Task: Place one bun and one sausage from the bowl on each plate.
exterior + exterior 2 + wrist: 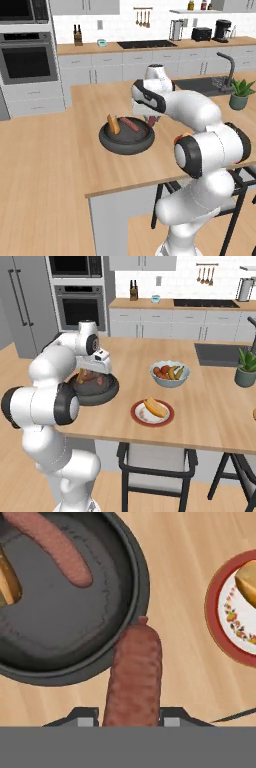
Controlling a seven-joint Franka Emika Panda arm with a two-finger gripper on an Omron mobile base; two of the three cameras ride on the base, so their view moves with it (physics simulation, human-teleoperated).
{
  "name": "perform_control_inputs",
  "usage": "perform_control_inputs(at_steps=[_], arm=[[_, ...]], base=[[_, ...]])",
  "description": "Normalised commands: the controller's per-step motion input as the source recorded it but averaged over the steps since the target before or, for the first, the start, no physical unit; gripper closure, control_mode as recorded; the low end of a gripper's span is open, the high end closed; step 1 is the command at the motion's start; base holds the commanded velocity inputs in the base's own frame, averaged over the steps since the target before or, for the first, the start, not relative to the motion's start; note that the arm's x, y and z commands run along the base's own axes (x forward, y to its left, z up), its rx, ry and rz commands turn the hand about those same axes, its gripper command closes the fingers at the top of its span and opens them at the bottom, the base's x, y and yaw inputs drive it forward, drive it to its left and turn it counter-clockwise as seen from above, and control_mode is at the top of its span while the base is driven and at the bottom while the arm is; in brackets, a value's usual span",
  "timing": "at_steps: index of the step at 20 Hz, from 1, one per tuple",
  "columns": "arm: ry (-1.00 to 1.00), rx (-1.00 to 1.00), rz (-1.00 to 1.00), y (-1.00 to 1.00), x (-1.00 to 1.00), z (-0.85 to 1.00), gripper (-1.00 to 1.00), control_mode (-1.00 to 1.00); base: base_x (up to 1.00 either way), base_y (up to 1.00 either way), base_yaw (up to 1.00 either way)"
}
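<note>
Sausage (133, 674) sits clamped between the two fingertips (84, 718), jaws pinching it on both sides, its free end pointing away from the gripper (131, 719) and overlapping the rim of the dark bowl (127, 572). Whether it touches that rim or hangs above it is hard to tell. Beyond the fingers and to their left, inside the bowl, lies a second sausage (50, 544), with a bun (7, 584) at the far left edge. Right of the fingers, apart from the bowl, is the red-rimmed plate (220, 637) carrying another bun (247, 584). From the right base view, a fruit bowl (170, 374) stands past that plate on the wooden counter (215, 416). Gripper hangs low over the bowl's near side.
</note>
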Motion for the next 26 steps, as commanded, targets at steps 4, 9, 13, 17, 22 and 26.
perform_control_inputs(at_steps=[4,9,13,17,22,26], arm=[[-0.06,0.06,0.00,-0.81,-1.00,0.59,1.00,-1.00],[-0.01,0.06,0.00,-0.76,-1.00,0.32,1.00,-1.00],[-0.01,0.02,0.00,-0.59,-0.84,0.12,1.00,-1.00],[0.00,0.00,0.00,0.00,0.00,0.00,1.00,1.00],[0.00,0.00,0.00,0.00,0.00,0.00,1.00,1.00],[0.00,0.00,0.00,0.00,0.00,0.00,1.00,1.00]], base=[[0.00,0.00,0.00],[0.00,0.00,0.00],[0.00,0.00,0.00],[-0.25,-0.63,-0.02],[-0.26,-1.00,0.00],[0.26,-1.00,0.02]])
